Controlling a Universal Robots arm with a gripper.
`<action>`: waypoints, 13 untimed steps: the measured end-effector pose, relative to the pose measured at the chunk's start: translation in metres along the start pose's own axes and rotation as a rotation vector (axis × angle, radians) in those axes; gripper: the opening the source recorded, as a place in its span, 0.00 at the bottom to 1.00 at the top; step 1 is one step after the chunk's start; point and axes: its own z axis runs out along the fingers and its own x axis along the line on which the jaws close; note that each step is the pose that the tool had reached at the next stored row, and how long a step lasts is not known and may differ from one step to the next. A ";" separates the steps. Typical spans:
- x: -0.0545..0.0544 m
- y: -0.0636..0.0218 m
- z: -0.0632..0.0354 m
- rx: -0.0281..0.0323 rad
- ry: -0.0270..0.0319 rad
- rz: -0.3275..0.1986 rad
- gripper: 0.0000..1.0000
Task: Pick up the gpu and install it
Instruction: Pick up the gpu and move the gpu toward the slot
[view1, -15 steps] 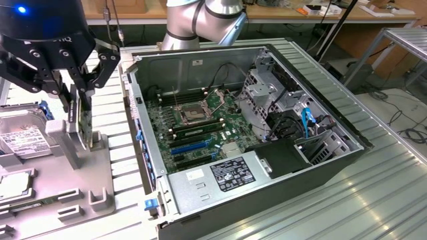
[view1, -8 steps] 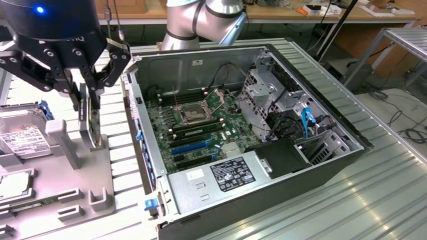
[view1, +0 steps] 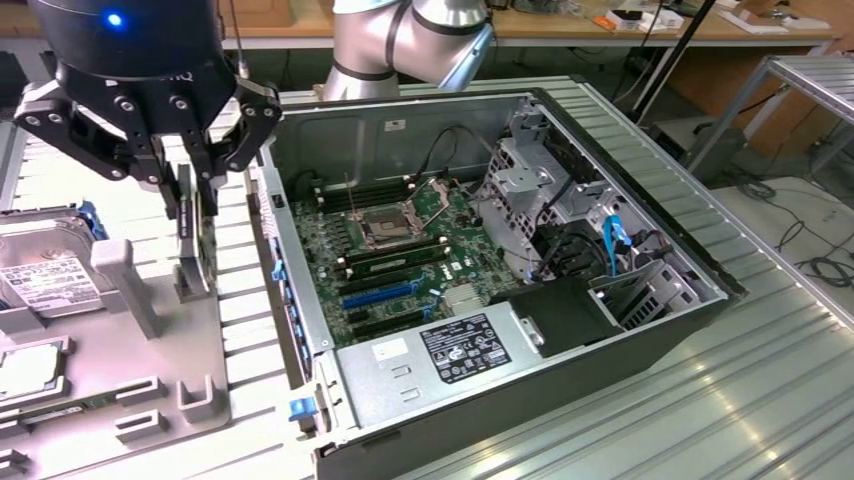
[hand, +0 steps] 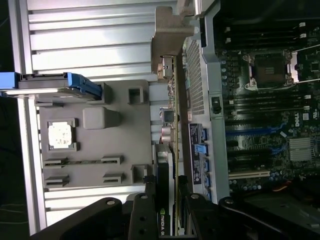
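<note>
The gpu (view1: 191, 262) is a thin dark card standing on edge at the right side of the grey parts tray (view1: 147, 390), just left of the open computer case (view1: 663, 262). My gripper (view1: 188, 212) hangs straight above it, its two black fingers beside the card's faces. In the wrist view the gpu (hand: 173, 117) runs edge-on away from the fingers (hand: 150, 200), with its silver bracket (hand: 167, 30) at the far end. The gripper (hand: 167, 197) is opening around the card's near end. I cannot tell whether the card still rests in its tray holder.
The case lies open with the motherboard (view1: 400, 250) and its blue expansion slots (view1: 380, 295) facing up; a power supply (view1: 454, 345) fills its near corner. A hard drive (view1: 40, 285) with a white label sits at the tray's left. A processor chip (hand: 61, 135) lies in a tray pocket.
</note>
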 end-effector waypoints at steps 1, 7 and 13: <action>-0.001 0.0001 0.0000 0.0000 0.0000 0.000 0.27; -0.012 0.0009 0.0003 0.0000 0.0000 0.000 0.27; -0.022 0.0016 0.0005 0.0001 0.0001 0.000 0.27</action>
